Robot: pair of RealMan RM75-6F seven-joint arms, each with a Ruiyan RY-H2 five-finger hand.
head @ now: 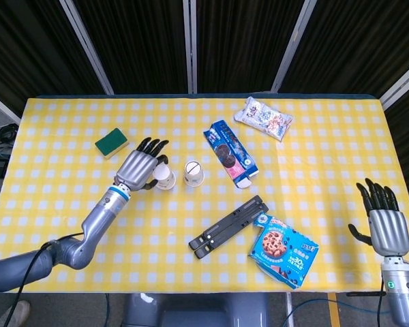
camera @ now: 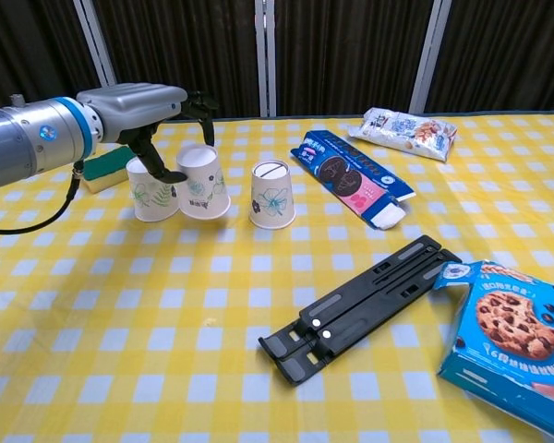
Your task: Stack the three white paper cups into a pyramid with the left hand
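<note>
White paper cup with a floral print [camera: 201, 180], upside down, gripped by the left hand [camera: 140, 103] with fingers [camera: 159, 166] curled round it, between two more inverted white paper cups [camera: 153, 189] [camera: 272, 195] toward the yellow checked surface's [camera: 166, 351] far left. The right hand [head: 384, 225] hovers by the right edge, fingers spread.

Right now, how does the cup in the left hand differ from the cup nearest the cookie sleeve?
The held cup is gripped by the left hand and tilted; the free cup stands alone, upright on its rim. The held cup sits close beside the third cup; the free cup stands apart. Both are white, floral and upside down.
</note>
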